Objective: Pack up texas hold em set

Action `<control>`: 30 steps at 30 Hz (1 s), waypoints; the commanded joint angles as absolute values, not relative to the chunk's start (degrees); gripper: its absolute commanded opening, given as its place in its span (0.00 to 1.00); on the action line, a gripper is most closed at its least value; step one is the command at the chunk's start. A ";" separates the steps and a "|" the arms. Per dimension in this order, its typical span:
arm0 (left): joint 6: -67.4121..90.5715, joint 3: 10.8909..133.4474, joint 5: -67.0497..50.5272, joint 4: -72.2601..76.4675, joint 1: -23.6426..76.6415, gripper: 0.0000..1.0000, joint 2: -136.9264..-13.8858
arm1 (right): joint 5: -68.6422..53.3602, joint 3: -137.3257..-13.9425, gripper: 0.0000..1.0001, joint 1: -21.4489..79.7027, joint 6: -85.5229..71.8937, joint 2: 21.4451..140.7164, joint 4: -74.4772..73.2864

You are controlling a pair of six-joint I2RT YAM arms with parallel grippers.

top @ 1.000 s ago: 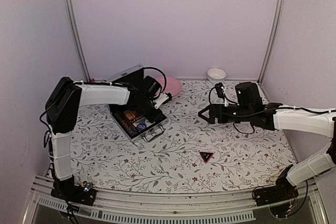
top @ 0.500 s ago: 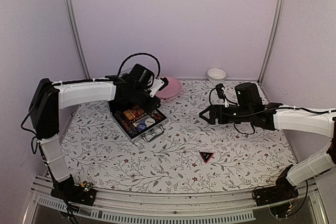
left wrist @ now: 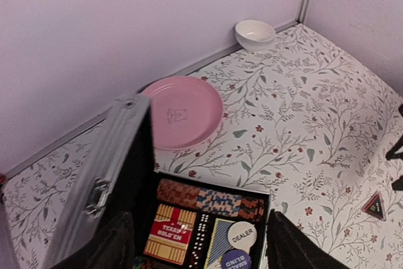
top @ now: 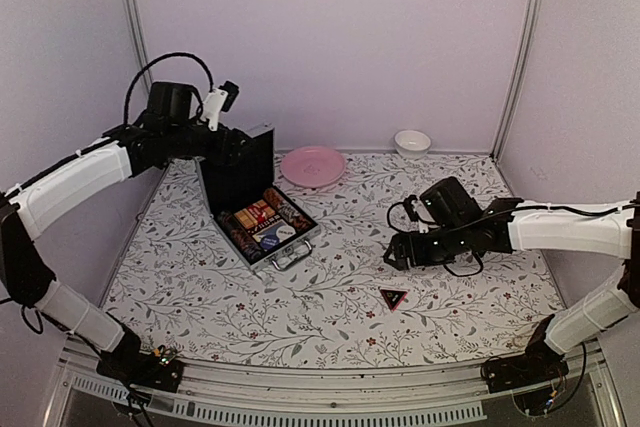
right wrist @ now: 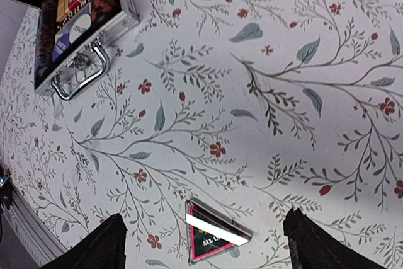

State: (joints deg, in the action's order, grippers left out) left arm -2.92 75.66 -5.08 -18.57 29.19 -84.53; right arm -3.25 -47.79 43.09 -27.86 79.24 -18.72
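Chips (left wrist: 211, 201) and cards (left wrist: 171, 239) fill the case (right wrist: 128, 4) (lid (left wrist: 104, 168) upright), triangle (right wrist: 214, 239) waits outside under the wide-spread, empty right gripper (top: 392, 250), left gripper (left wrist: 201, 247) likewise spread empty.

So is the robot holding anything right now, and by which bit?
No, nothing. The left gripper is open above the case, and the right gripper is open above the triangle.

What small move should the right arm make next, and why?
Probably lower the right gripper onto the black-and-red triangle and close on it. Its jaws stand open and, in the wrist view, the triangle lies between them on the table, outside the open case, so it is not yet packed.
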 commanded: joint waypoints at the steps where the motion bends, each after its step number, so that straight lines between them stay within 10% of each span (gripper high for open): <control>1: 5.49 69.83 -13.99 -14.33 16.77 0.74 -76.73 | 6.00 -52.03 0.87 48.91 -35.01 84.43 -30.90; 8: 11.03 58.77 -17.34 -6.90 3.26 0.78 -66.71 | 7.76 -57.59 0.87 54.06 -40.59 91.51 -38.14; 30: 10.65 59.24 -17.23 -7.96 2.95 0.80 -66.44 | 8.39 -63.00 0.78 55.84 -42.33 101.80 -41.31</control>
